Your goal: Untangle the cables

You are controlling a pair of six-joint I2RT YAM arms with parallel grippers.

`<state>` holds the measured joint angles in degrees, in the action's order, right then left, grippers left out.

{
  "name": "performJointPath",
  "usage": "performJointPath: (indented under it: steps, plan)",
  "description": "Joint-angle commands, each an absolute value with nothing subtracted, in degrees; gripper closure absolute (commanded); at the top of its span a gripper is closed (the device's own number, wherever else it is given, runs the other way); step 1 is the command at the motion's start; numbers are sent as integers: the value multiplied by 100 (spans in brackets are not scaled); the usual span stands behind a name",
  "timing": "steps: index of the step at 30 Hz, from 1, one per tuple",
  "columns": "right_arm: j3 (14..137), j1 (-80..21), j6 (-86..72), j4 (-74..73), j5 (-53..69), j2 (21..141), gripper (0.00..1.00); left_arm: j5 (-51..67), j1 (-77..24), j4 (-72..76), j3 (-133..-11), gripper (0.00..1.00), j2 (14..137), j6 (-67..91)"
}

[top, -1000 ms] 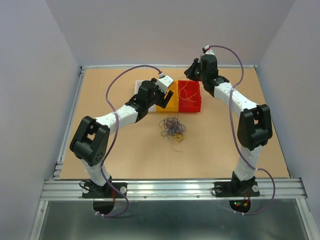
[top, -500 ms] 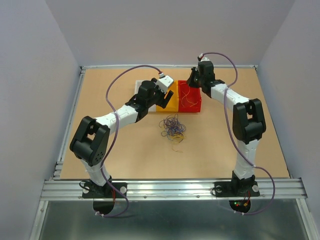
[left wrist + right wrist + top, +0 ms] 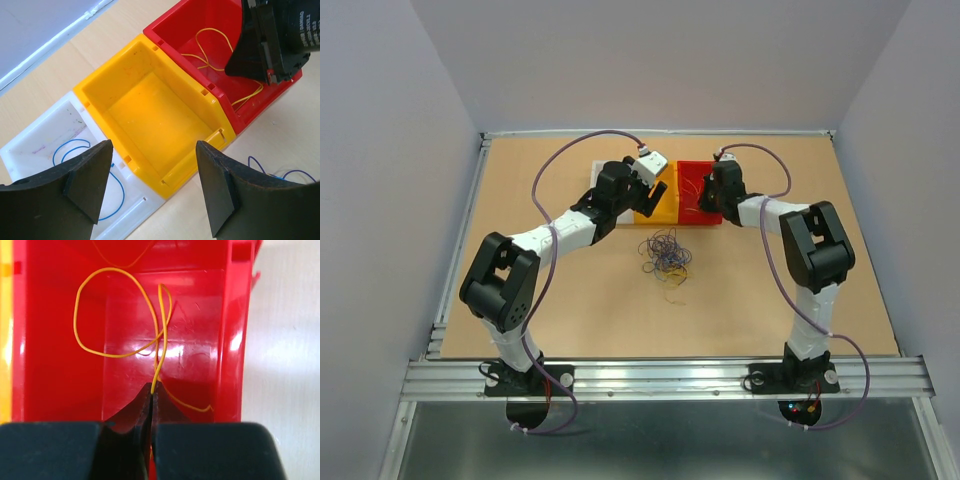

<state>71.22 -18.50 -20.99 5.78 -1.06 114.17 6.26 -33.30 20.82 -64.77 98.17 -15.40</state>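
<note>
The cables (image 3: 665, 252) look thin, light and floppy. Most lie in a pile on the table (image 3: 580, 310). The right gripper (image 3: 152, 390) pinches one yellow cable (image 3: 160, 342) in the red bin (image 3: 235, 340). The left gripper (image 3: 152, 180) is wide, holding nothing. Best to grab a loose end, so fewer snag.

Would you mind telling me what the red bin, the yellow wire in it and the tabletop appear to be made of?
The red open-topped bin looks like glossy moulded plastic: bright reflections on its floor. The thin yellow wire seems plastic-sheathed, holding smooth springy loops. The tan tabletop looks like matt wood or fibreboard; uncertain.
</note>
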Motion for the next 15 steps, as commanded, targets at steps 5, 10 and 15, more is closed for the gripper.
performJointPath:
  steps: [5, 10, 15]
  plan:
    - [7056, -2276, -2592, 432, -510, 11258, 99, 721, -3349, 2373, -6425, 21, 9483, -1617]
    - [7680, -2276, -2820, -771, -387, 12021, 100, 703, -3349, 2373, -6425, 21, 9501, -1626]
    - [7691, -2285, -3023, -844, -624, 12077, 100, 493, -3340, 2373, -6434, 21, 9536, -1652]
